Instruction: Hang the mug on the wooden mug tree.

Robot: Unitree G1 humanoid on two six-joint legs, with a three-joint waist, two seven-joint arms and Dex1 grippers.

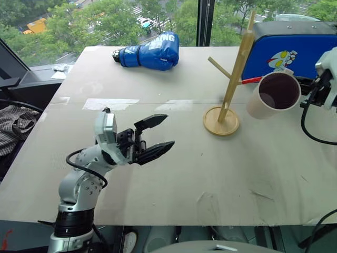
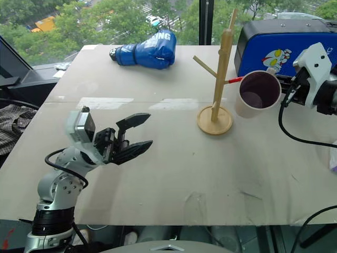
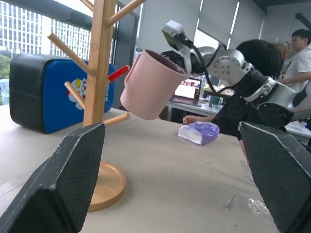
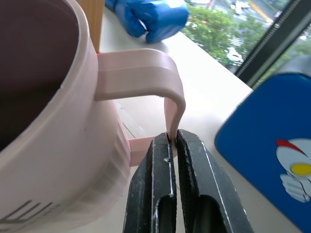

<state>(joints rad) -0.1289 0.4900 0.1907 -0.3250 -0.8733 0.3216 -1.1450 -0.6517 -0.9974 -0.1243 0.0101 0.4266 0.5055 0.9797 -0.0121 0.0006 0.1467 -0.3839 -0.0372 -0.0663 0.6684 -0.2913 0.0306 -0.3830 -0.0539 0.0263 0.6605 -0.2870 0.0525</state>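
Mug (image 1: 274, 94) hangs in the air at the right of the frame, tilted with its mouth toward the camera, its handle pinched by the right hand (image 4: 172, 141). Just left of it stands the mug tree (image 1: 231, 79) on the desk (image 1: 210, 174). Left hand (image 1: 152, 138) hovers spread at lower left.

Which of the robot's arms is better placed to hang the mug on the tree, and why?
The right. Its right gripper is shut on the handle of the mug, held in the air beside the wooden mug tree. The left gripper hangs open and empty, farther away.
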